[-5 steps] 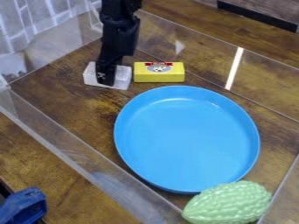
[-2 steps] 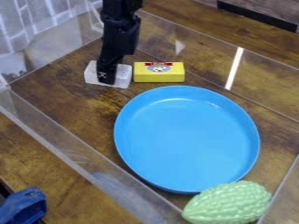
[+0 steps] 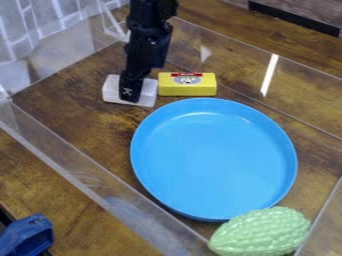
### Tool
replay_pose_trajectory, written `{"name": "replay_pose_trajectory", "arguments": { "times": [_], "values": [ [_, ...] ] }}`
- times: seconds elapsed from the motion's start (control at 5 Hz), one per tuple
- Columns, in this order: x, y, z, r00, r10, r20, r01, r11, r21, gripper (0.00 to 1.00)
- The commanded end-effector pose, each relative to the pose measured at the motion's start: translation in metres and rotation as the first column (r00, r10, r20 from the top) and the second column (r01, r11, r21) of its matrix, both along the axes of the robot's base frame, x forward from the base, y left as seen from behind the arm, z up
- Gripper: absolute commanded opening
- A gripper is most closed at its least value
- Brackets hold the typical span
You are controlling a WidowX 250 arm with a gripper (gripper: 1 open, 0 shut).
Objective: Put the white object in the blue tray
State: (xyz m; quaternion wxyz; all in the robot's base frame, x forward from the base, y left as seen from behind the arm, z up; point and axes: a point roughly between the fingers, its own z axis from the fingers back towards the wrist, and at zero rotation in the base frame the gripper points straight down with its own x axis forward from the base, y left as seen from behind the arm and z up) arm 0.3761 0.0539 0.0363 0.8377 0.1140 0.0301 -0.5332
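The white object [image 3: 115,92] is a small rough block at the back left of the wooden table, beside the yellow box [image 3: 187,84]. My black gripper [image 3: 134,89] points down onto it, its fingers clasping the block's sides, so only the middle of the block's top is covered. I cannot tell whether the block touches the table. The blue tray [image 3: 214,160], a large round dish, lies to the right and nearer the camera, with nothing in it.
The yellow box with a red label sits just right of the block, almost touching it. A green bumpy fruit [image 3: 258,232] rests at the tray's near edge. Clear plastic walls [image 3: 67,160] fence the table. A blue item [image 3: 24,238] lies outside at the lower left.
My gripper has shifted right toward the tray, and the white object has moved with it. The yellow box has slid slightly right too.
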Motion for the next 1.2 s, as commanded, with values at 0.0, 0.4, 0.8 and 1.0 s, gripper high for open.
{"name": "replay_pose_trajectory", "arguments": {
  "times": [0.0, 0.4, 0.8, 1.0],
  "values": [
    [0.007, -0.009, 0.046, 0.995, 0.013, 0.099, -0.014, 1.000, 0.008, 0.00],
    [0.005, -0.010, 0.054, 0.995, 0.021, 0.097, -0.022, 1.000, 0.011, 0.00],
    [0.003, -0.012, 0.067, 0.995, 0.031, 0.097, -0.033, 0.999, 0.019, 0.00],
    [0.002, -0.013, 0.074, 0.995, 0.033, 0.097, -0.035, 0.999, 0.023, 0.00]
  ]
}}
